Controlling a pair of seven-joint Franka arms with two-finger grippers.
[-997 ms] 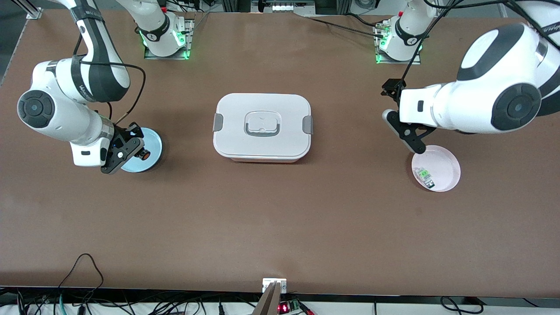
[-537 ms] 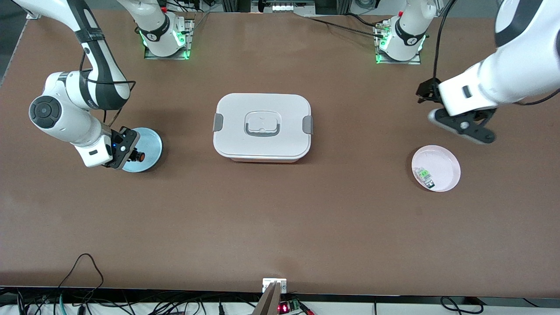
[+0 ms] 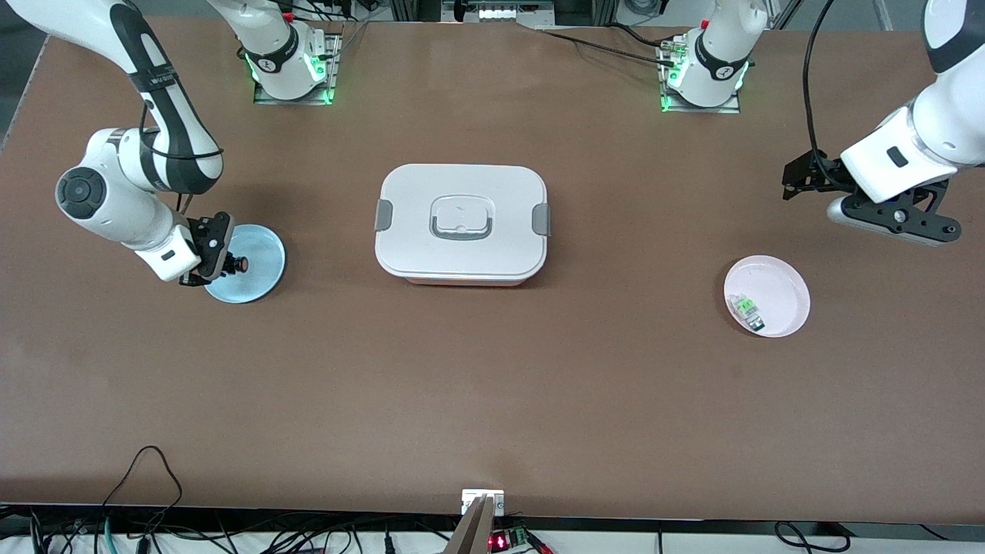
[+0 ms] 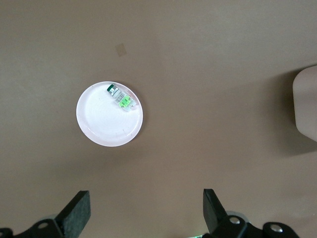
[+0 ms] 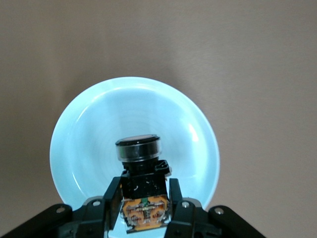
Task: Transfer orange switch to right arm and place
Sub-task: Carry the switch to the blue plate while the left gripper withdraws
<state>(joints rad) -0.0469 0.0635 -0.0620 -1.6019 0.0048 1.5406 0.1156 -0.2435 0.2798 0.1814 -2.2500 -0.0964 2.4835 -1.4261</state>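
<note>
Two glossy white, rounded robot arms with black joint bands and round dark-grey joint caps rise from bases glowing green, each ending in a matte black two-finger gripper, the right gripper (image 3: 223, 258) and left gripper (image 3: 893, 219), with thin black cables looping alongside.

Bright, even overhead light; soft shadows, sharp focus.
</note>
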